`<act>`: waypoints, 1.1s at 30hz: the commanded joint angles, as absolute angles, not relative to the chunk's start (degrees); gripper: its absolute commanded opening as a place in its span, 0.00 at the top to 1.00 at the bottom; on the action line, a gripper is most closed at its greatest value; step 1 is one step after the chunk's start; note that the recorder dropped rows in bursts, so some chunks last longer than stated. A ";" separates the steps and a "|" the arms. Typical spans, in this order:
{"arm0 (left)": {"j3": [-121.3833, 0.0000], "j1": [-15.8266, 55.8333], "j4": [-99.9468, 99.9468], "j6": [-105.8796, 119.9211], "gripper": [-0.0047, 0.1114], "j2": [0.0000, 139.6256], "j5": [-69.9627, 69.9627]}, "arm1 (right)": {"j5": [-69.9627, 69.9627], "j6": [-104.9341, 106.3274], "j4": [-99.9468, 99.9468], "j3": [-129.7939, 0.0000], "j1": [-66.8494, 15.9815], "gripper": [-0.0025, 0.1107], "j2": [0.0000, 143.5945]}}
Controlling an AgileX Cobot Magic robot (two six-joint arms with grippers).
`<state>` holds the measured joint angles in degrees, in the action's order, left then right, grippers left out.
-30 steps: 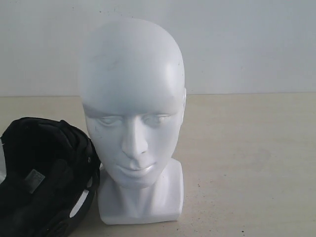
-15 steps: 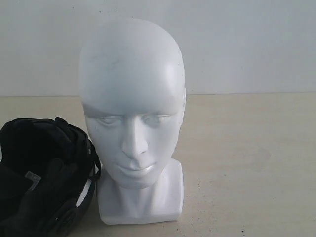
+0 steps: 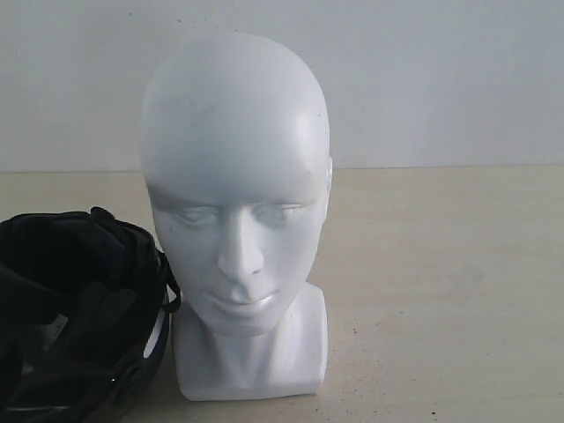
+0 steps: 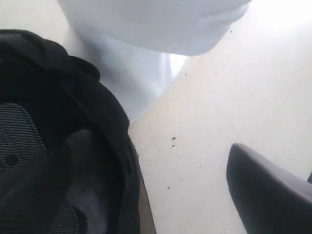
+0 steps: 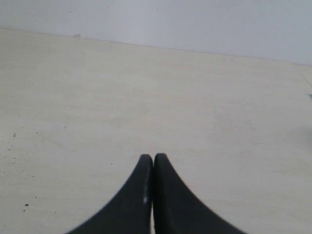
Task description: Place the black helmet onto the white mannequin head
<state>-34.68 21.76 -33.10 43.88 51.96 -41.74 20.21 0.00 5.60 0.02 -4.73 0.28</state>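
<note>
Whereas exterior view shows white mannequin head point(image 3: 233, 176) whole, wrist views add left pincer point(image 4: 156, 146) spread, right pincer point(image 5: 153, 159) closed.

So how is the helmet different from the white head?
The helmet is black; the head is white. The head stands upright on its neck block; the helmet lies with its padded inside showing. The head is smooth and shiny, the helmet dull. Both sit side by side on the table.

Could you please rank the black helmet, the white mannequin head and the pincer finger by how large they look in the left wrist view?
1. black helmet
2. white mannequin head, not far behind; both are cropped and close to the camera, so their order is unsure
3. pincer finger, clearly smallest
</note>
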 commanded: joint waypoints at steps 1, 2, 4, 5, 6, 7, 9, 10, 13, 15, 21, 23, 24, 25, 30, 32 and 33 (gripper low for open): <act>-35.27 21.93 -34.90 41.85 0.26 54.47 -43.09 | 19.91 0.00 5.86 0.00 -4.51 0.98 0.00; -35.27 21.93 -34.90 41.36 0.26 55.24 -43.09 | 19.91 0.00 5.86 0.00 -4.51 0.98 0.00; -35.27 21.93 -34.90 41.35 0.26 57.49 -43.09 | 19.91 0.00 5.86 0.00 -4.51 0.98 0.00; -35.27 22.07 -34.90 41.46 0.26 58.72 -43.09 | 19.91 0.00 5.86 0.00 -4.51 0.98 0.00; -35.27 22.07 -34.90 41.61 0.26 59.90 -42.96 | 19.91 0.00 5.86 0.00 -4.51 0.98 0.00; -35.27 22.07 -34.90 41.61 0.26 61.08 -42.32 | 19.91 0.00 5.86 0.00 -4.51 0.98 0.00; -35.41 22.07 -35.79 41.61 0.26 63.10 -41.33 | 19.91 0.00 5.86 0.00 -4.51 0.98 0.00; -35.41 22.07 -36.25 41.61 0.26 63.82 -40.70 | 19.80 0.00 5.86 0.00 -4.51 0.98 0.00; -35.41 23.13 -35.15 41.61 0.26 66.23 -38.63 | 19.80 0.00 5.86 0.00 -4.51 0.98 0.00; -35.41 23.96 -34.71 41.61 0.26 68.12 -36.38 | 19.80 0.00 5.86 0.00 -4.51 0.98 0.00; -35.41 25.32 -34.87 39.82 0.26 74.24 -31.67 | 19.80 0.00 5.86 0.00 -4.51 0.98 0.00; -35.41 25.32 -34.22 39.82 0.26 75.89 -31.41 | 19.80 0.00 5.86 0.00 -4.51 0.98 0.00; -35.41 25.32 -33.60 39.82 0.26 76.57 -31.08 | 19.80 0.00 5.86 0.00 -4.51 0.98 0.00; -35.41 25.32 -33.23 39.82 0.26 77.14 -31.12 | 19.80 0.00 5.86 0.00 -4.51 0.98 0.00; -35.41 25.32 -31.86 39.69 0.26 78.05 -29.06 | 19.80 0.00 5.86 0.00 -4.51 0.98 0.00; -35.41 25.32 -31.86 39.46 0.26 78.05 -28.53 | 19.80 0.00 5.86 0.00 -4.51 0.98 0.00; -35.41 25.32 -31.86 39.46 0.27 78.05 -28.56 | 19.80 0.00 5.86 0.00 -4.51 0.98 0.00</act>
<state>-35.17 25.11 -32.13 40.07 77.94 -29.61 20.21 0.00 5.60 0.02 -4.73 0.28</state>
